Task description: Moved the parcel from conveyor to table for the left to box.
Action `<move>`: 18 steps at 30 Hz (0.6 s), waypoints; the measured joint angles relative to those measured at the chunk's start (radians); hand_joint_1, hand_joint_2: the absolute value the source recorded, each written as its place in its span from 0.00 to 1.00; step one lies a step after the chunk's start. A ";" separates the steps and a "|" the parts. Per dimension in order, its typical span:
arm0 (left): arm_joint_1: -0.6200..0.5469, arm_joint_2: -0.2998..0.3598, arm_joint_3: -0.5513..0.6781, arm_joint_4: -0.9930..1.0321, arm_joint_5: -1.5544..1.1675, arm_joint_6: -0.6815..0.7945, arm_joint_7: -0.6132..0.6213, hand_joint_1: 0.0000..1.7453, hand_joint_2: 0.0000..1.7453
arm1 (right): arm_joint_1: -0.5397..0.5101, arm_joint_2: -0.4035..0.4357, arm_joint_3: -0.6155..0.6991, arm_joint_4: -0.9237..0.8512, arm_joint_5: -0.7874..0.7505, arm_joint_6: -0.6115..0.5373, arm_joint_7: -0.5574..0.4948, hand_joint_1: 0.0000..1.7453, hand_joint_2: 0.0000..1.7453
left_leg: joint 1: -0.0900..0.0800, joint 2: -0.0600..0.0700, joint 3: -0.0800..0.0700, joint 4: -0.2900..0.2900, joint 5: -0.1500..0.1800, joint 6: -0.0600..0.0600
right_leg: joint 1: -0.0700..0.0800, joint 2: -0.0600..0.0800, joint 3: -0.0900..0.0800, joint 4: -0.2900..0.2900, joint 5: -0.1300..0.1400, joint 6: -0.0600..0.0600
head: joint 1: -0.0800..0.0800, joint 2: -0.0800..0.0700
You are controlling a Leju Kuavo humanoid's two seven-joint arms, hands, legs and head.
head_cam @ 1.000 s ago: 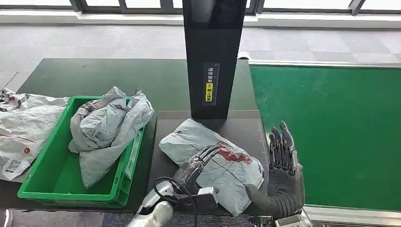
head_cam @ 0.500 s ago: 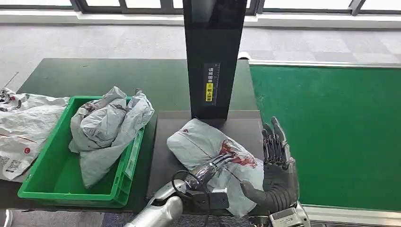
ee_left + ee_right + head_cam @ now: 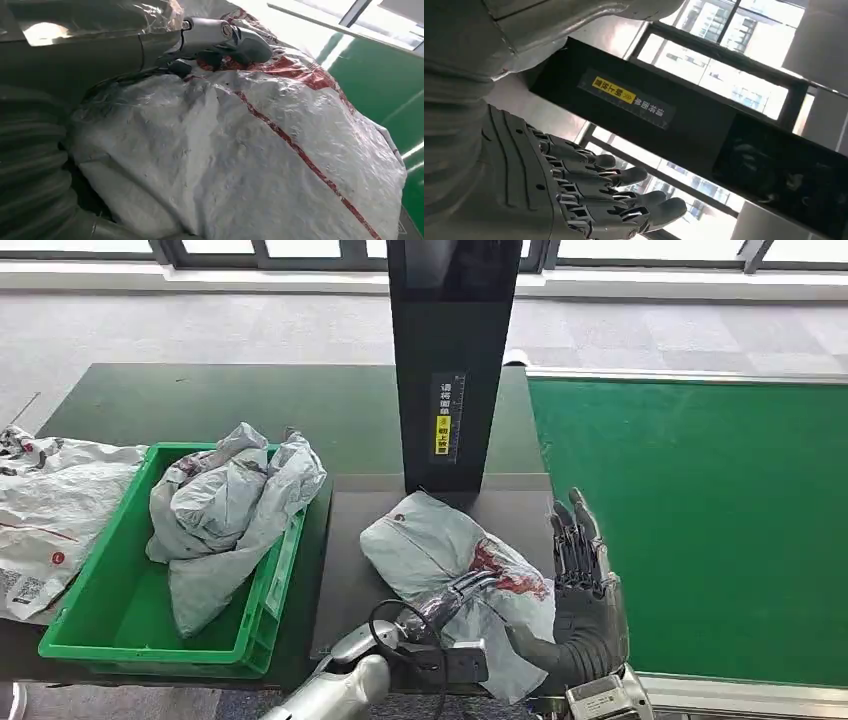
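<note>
Parcel (image 3: 455,570): grey plastic mailer bag with red print and a red stripe, crumpled and bulging, lying on the dark table (image 3: 345,540) just in front of the black upright column, between the two hands. Its near corner hangs close to the table's front edge.

Left hand (image 3: 450,598): at the near edge of the table, fingers (image 3: 235,42) laid over the top of the parcel by the red print; the wrist view shows the bag pressed up against the palm and a fingertip on its surface. Whether the fingers actually close on the bag or only rest on it cannot be told.

Right hand (image 3: 582,585): upright at the parcel's right side, palm turned toward it, fingers straight and spread, thumb lying over the bag's near right corner. It grasps nothing.

Green crate (image 3: 110,580): left of the table, holding a heap of grey mailer bags (image 3: 225,510).

White printed bags (image 3: 50,510): outside the crate, further left.

Conveyor (image 3: 700,520): green belt, right of the table, beside the right hand.

Black column (image 3: 455,360): standing behind the parcel, bearing a small yellow label (image 3: 441,435).

Grey floor (image 3: 200,325): beyond, with window frames at the far edge.
</note>
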 measured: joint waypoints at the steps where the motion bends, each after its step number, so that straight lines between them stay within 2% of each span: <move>1: -0.001 0.000 0.000 0.002 0.000 0.000 0.000 0.00 1.00 | 0.000 0.000 0.000 0.000 0.000 0.000 0.000 0.00 1.00 | 0.000 0.000 0.000 0.000 0.000 0.000 | 0.000 0.000 0.000 0.000 0.000 0.000 | 0.000 0.000; 2: -0.002 0.000 0.000 0.003 0.000 0.001 0.000 1.00 1.00 | 0.000 0.000 0.000 0.000 0.000 0.000 0.000 0.00 1.00 | 0.000 0.000 0.000 0.000 0.000 0.000 | 0.000 0.000 0.000 0.000 0.000 0.000 | 0.000 0.000; 18: -0.021 -0.003 0.000 0.027 -0.017 0.118 0.011 1.00 1.00 | 0.018 0.009 -0.006 0.000 0.010 -0.003 0.000 0.00 1.00 | 0.000 0.000 0.000 0.000 0.000 0.000 | 0.000 0.000 0.000 0.000 0.000 0.000 | 0.000 0.000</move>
